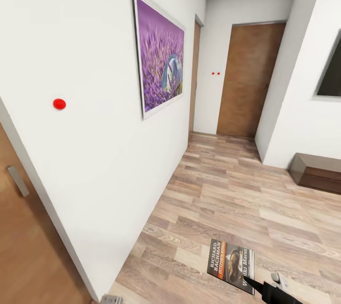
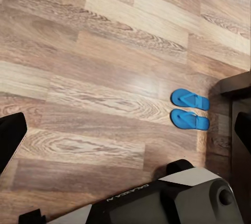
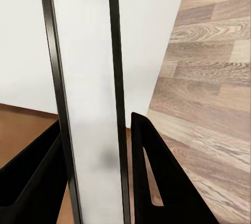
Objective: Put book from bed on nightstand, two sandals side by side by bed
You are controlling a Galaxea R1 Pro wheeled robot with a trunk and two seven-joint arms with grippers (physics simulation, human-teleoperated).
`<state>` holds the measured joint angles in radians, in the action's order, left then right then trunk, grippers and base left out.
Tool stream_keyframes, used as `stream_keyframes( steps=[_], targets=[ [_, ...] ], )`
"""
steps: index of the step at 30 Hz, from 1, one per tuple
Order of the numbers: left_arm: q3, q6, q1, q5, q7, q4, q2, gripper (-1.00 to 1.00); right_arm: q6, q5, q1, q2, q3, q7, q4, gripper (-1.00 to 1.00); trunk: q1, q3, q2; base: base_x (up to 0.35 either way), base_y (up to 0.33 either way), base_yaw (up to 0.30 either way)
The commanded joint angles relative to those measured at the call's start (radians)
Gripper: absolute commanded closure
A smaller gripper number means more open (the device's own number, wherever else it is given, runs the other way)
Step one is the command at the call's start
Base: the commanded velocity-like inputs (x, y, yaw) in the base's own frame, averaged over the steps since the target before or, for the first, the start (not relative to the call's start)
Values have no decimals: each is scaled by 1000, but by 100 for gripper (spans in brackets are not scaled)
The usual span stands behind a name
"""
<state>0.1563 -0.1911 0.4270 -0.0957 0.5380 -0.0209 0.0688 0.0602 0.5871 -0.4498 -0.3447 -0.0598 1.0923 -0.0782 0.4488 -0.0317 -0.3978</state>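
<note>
The book [image 1: 231, 266] is clamped edge-on between the right gripper's [image 3: 97, 171] black fingers [image 3: 162, 182], pages and dark covers standing up out of the jaws, carried above the plank floor [image 1: 227, 190]. Beyond the left gripper's [image 2: 125, 130] wide-open jaws lie the two sandals [image 2: 190, 109], side by side with a narrow gap between them, just beside a dark wooden edge [image 2: 235, 84]. Ahead hangs a purple painting [image 1: 158, 53] on the white wall [image 1: 85, 58], with a door [image 1: 248, 79] past it.

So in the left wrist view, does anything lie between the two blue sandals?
No. In the left wrist view the two sandals lie side by side on the floor, with a narrow strip of bare wood planks between them.
</note>
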Motion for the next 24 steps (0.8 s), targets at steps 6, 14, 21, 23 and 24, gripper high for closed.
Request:
stream_keyframes(
  steps=[6, 14, 21, 23, 24],
  targets=[
    [8, -5, 1, -10, 2, 1, 0, -100, 7, 10, 0, 0, -4, 3, 0, 100, 1, -2, -2, 327, 0, 0],
    [8, -5, 1, -10, 3, 1, 0, -100, 7, 10, 0, 0, -4, 3, 0, 100, 1, -2, -2, 328, 19, 0],
    [8, -5, 1, -10, 4, 1, 0, -100, 6, 10, -1, 0, -4, 3, 0, 100, 1, -2, -2, 305, 153, 0],
    [8, -5, 1, -10, 4, 1, 0, -100, 6, 10, 0, 0, -4, 3, 0, 100, 1, -2, -2, 250, 165, 0],
    [8, -5, 1, -10, 4, 1, 0, -100, 6, 10, 0, 0, -4, 3, 0, 100, 1, -2, -2, 147, 93, 0]
  ],
)
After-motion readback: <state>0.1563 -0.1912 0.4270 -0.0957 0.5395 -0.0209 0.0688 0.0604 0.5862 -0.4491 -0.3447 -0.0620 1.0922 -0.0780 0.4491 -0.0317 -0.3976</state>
